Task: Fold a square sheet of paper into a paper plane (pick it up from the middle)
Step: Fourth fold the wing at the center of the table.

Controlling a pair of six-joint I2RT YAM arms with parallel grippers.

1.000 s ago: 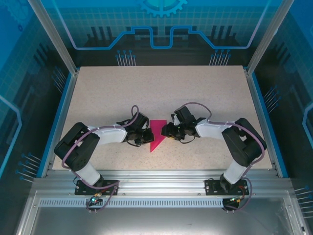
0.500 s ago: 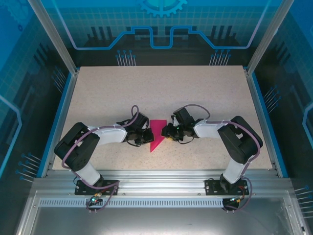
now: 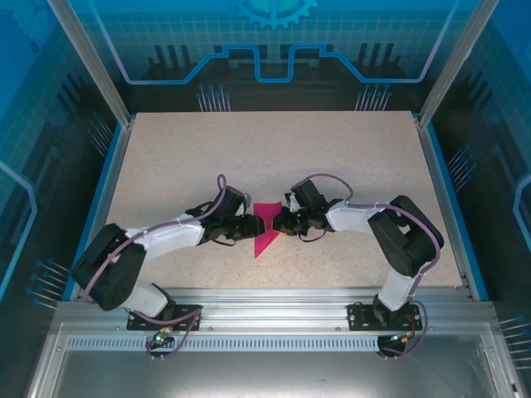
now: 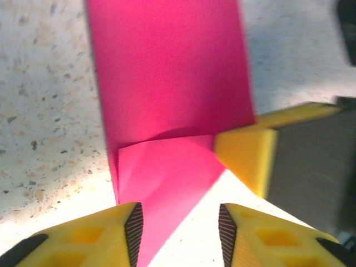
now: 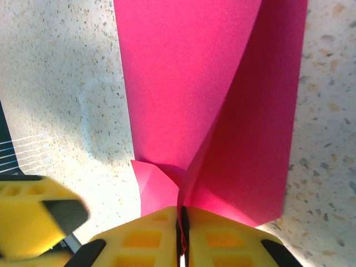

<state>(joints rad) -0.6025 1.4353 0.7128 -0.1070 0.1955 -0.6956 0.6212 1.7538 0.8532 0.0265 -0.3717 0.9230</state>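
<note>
The magenta-pink paper plane (image 3: 265, 230) lies on the speckled table as a narrow folded dart, its tip pointing to the near edge. My right gripper (image 3: 281, 222) is at its right side. In the right wrist view that gripper (image 5: 182, 236) is shut on a raised fold of the paper (image 5: 206, 100). My left gripper (image 3: 250, 227) is at the dart's left side. Its jaws (image 4: 179, 229) stand open low over the table, and the paper's edge (image 4: 167, 83) runs between them, close to the left pad (image 4: 134, 228). A curled flap (image 4: 161, 172) lifts there.
The speckled tabletop (image 3: 274, 157) stretches wide behind the paper, bounded by blue rails (image 3: 98, 195) and metal posts. A yellow finger of the right gripper (image 4: 247, 158) lies just beyond the left jaws; a left-gripper finger (image 5: 33, 219) sits close at the right wrist's lower left.
The left gripper has opened and let go of the paper's left side, its fingers a little higher. The right gripper has closed onto the paper's right fold.
</note>
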